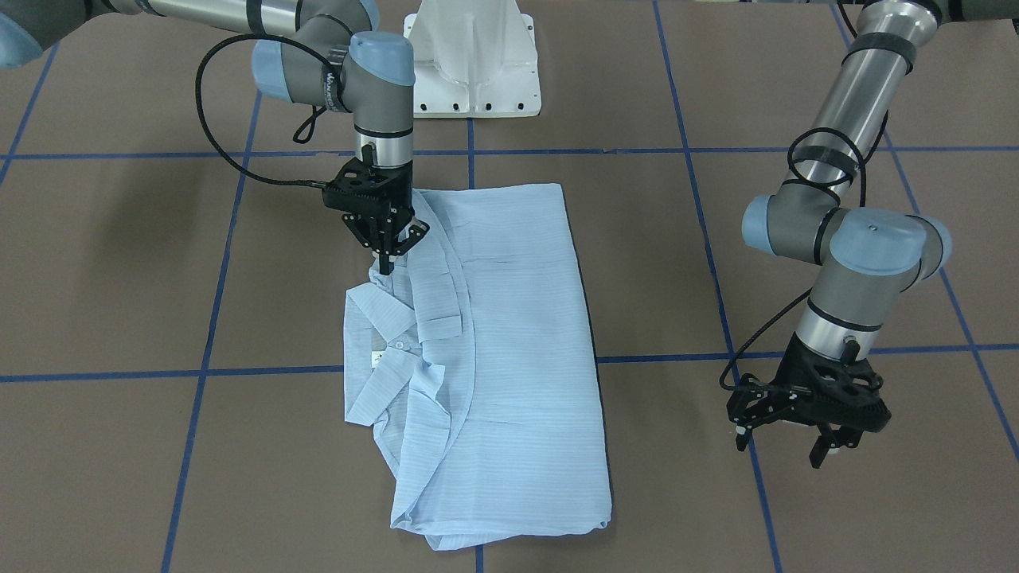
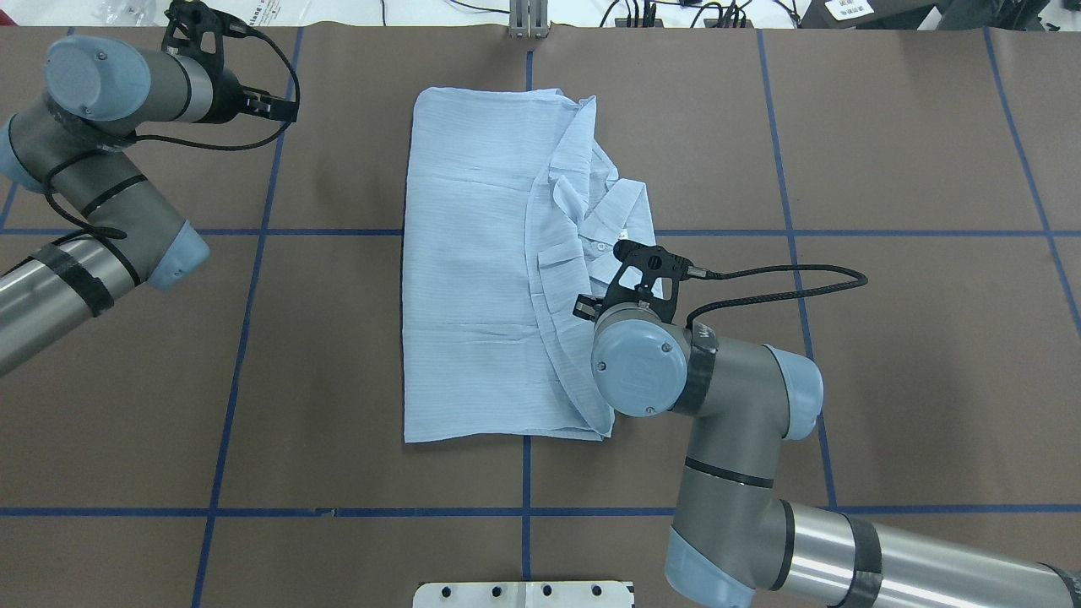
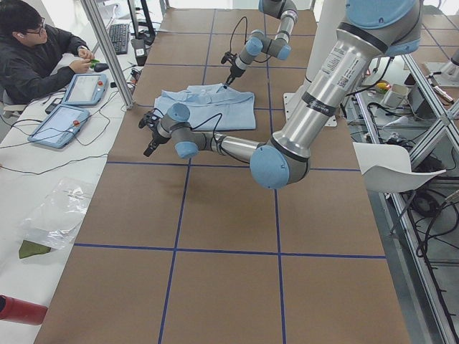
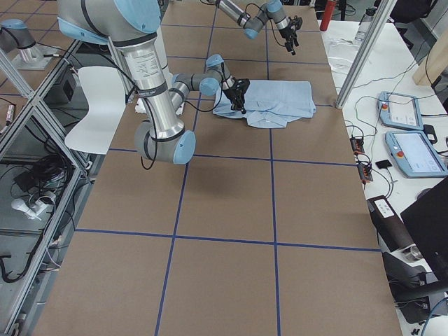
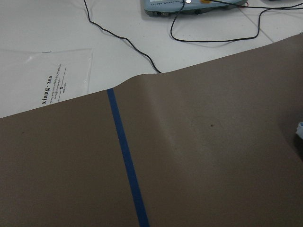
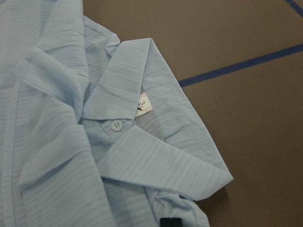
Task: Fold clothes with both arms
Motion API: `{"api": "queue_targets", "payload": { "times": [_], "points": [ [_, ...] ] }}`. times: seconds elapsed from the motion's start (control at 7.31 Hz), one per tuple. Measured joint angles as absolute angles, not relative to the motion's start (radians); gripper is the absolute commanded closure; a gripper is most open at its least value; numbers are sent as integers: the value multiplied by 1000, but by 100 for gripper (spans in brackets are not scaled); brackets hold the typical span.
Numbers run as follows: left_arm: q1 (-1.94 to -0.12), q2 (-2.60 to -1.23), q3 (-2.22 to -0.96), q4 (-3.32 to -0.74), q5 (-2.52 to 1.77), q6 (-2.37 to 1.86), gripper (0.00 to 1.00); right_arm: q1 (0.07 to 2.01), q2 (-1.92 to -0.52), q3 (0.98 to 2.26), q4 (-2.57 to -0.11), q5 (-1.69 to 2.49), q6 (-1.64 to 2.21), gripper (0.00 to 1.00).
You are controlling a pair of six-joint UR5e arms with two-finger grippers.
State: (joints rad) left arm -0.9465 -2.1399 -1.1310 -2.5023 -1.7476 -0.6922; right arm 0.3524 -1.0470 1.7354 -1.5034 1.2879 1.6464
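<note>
Black two-finger left gripper [image 1: 784, 446]: jaws spread, hovering over brown, blue-taped table [image 1: 876, 517]. Well apart from those jaws, toward the other pair: thin light blue striped button-front shirt [image 1: 517, 334], folded flat. Black two-finger right gripper [image 1: 390, 259]: jaws pressed together, pinching shirt fabric just beside pointed collar [image 1: 382, 318].
</note>
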Motion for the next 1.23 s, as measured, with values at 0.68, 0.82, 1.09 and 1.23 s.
{"api": "queue_targets", "payload": {
  "times": [0.68, 0.82, 1.09, 1.23],
  "points": [
    [-946, -2140, -1143, -2502, -1751, -691, 0, 422, -936, 1694, -1562, 1330, 1524, 0],
    [-945, -2140, -1145, -2502, -1755, -690, 0, 443, -833, 1608, -1599, 1348, 1514, 0],
    [-945, -2138, -1152, -2502, -1775, -689, 0, 456, -625, 1342, -1624, 1359, 1502, 0],
    [-945, -2133, -1159, -2502, -1781, -689, 0, 456, -550, 1220, -1628, 1362, 1475, 0]
  ]
}}
